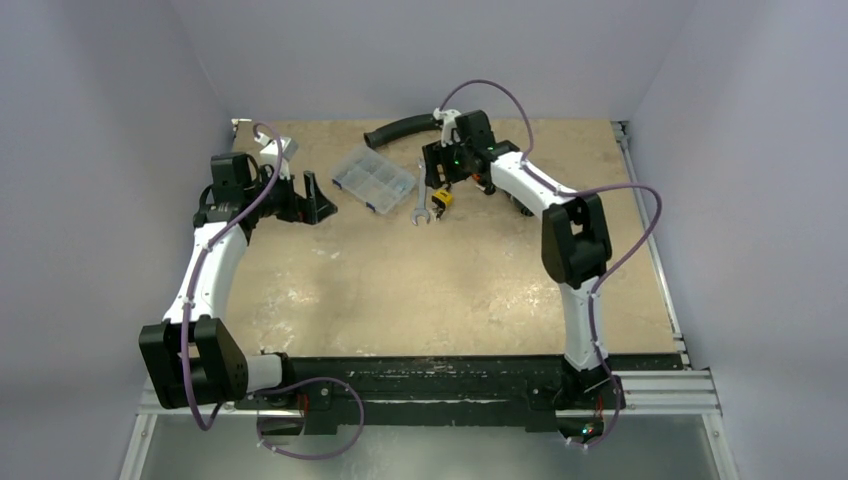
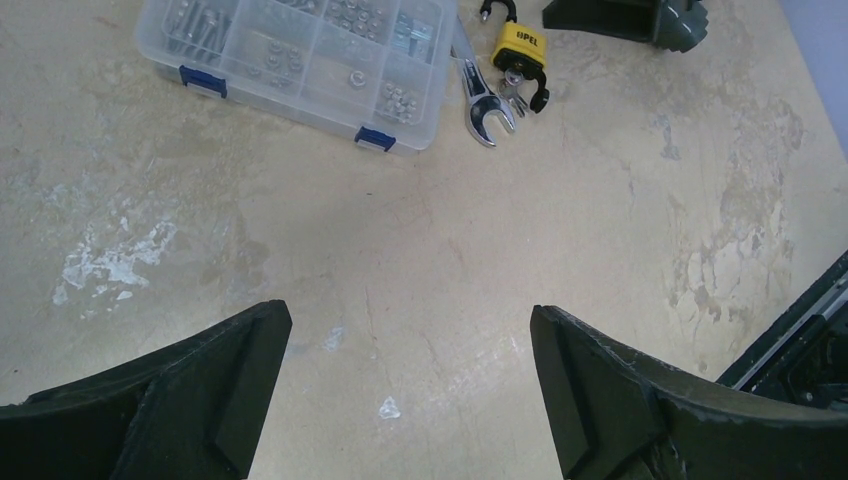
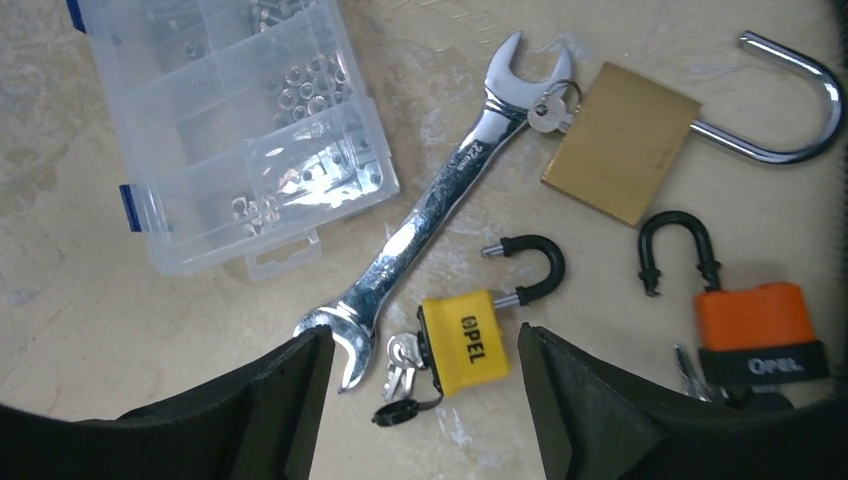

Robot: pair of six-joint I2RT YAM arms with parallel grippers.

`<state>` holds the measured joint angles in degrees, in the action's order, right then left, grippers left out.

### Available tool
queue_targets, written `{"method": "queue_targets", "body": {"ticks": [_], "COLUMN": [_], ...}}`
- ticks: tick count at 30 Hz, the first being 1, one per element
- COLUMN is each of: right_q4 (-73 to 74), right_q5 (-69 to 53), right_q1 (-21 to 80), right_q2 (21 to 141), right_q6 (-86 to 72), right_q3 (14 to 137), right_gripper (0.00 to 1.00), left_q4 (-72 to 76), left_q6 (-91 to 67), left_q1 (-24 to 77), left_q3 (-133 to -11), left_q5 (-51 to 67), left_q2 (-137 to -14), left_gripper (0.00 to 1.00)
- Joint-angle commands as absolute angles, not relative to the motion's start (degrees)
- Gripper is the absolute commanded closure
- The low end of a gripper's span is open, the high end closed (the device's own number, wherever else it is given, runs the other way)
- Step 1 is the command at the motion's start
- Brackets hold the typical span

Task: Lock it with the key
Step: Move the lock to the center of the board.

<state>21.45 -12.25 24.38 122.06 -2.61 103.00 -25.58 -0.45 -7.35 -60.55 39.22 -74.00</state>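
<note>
A yellow padlock [image 3: 465, 340] lies on the table with its black shackle swung open and a bunch of keys [image 3: 403, 358] in its base; a black dust cap dangles beside them. My right gripper [image 3: 424, 350] hovers just over it, open, with the lock body and keys between the fingers and no contact showing. The same padlock [image 2: 519, 48] appears far off in the left wrist view. My left gripper [image 2: 410, 320] is open over bare table, well to the left of the lock [image 1: 441, 198].
A steel wrench [image 3: 440, 200] lies beside the yellow lock. An open brass padlock [image 3: 620, 140] with a key and an orange padlock [image 3: 755, 330] sit close by. A clear parts box [image 3: 235, 130] stands left of the wrench. A black curved piece [image 1: 400, 128] lies at the back.
</note>
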Motion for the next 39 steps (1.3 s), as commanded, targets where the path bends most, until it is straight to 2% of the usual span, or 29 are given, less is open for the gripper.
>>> {"method": "queue_targets", "body": {"ticks": [1,7,13,21,25,31,34,36,37,38,39], "right_q4": [22.02,22.65,23.53,24.44,25.03,27.20,28.35,28.42,28.13,27.10,26.06], "right_q5": [-10.02,-8.64,-1.76,-2.73,-4.28,-7.97,-10.77,-12.30,-12.45,-12.11,-12.00], "right_q1": [25.30,27.16,27.38,27.80,28.05,28.11,28.11,28.20,28.19,28.20,28.21], "right_q2": [124.53,129.54,132.53,131.75,128.97,122.08,115.89,111.57,109.24,106.92,104.84], "right_q6": [-2.82,-0.27,1.54,3.52,5.08,13.07,16.49,18.04,18.35,17.85,15.96], "right_q3": [108.56,111.80,113.44,109.84,105.47,96.74,90.70,86.02,83.20,81.39,79.78], "right_gripper": [0.25,0.36,0.38,0.41,0.45,0.56,0.57,0.53,0.45,0.29,0.20], "left_q4": [-23.73,-22.62,-23.16,-22.70,-23.02,-22.98,-23.03,-23.03,-23.01,-22.98,-22.86], "left_q6": [-1.07,-1.22,-0.91,-0.87,-0.88,-0.97,-0.97,-0.76,-0.64,-0.62,-0.62], "left_q1": [-7.07,-7.10,-7.12,-7.12,-7.06,-7.09,-7.11,-7.08,-7.12,-7.05,-7.09], "left_q3": [-60.22,-59.46,-59.61,-59.10,-59.28,-59.24,-59.11,-58.84,-58.74,-58.59,-58.48], "left_q5": [40.17,40.32,40.33,39.17,38.84,40.18,40.48,41.01,41.35,41.63,41.85], "left_q2": [-71.66,-72.40,-72.81,-72.15,-72.00,-71.39,-71.17,-70.95,-70.86,-70.72,-70.56], "left_gripper": [0.00,0.00,0.00,0.00,0.00,0.00,0.00,0.00,0.00,0.00,0.00]}}
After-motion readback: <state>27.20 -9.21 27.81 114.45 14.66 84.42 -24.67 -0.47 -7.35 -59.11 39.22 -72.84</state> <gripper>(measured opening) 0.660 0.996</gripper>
